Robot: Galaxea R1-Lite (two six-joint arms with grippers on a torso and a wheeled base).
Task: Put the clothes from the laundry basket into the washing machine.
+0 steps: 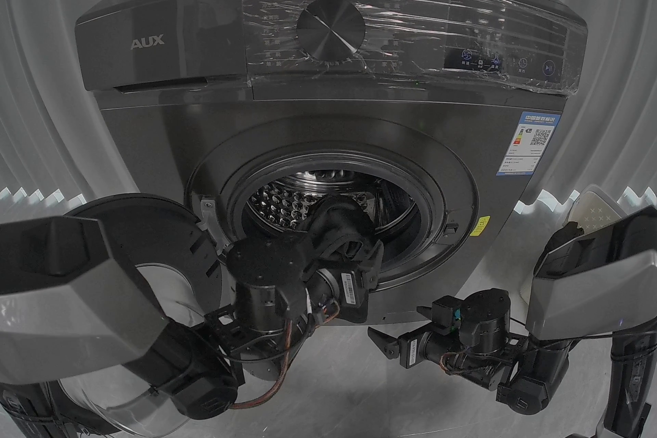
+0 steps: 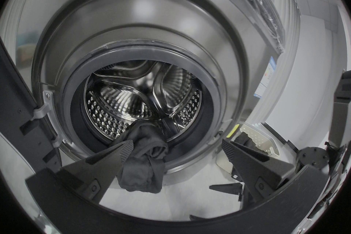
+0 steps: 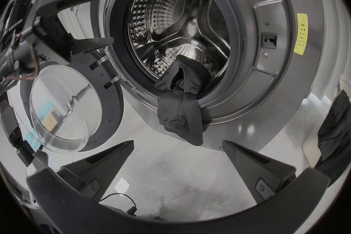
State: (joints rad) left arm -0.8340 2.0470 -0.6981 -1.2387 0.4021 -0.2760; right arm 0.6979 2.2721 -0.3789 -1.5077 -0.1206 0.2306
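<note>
The washing machine (image 1: 328, 118) stands with its round door (image 1: 157, 254) swung open to the left. A dark garment (image 1: 339, 220) lies over the lower rim of the drum opening, part inside and part hanging down the front (image 3: 181, 103). My left gripper (image 2: 176, 143) is open right in front of the opening, and the garment (image 2: 144, 161) lies just beyond one finger, not gripped. My right gripper (image 3: 177, 143) is open and holds nothing, lower down and to the right of the opening (image 1: 400, 326). The white laundry basket (image 1: 595, 207) stands at the right, with dark clothes (image 3: 334, 128) in it.
The open door (image 3: 65, 106) with its glass bowl juts out beside my left arm. Grey curtains hang behind the machine. Bare glossy floor (image 3: 182, 180) lies in front of the machine, between it and my grippers.
</note>
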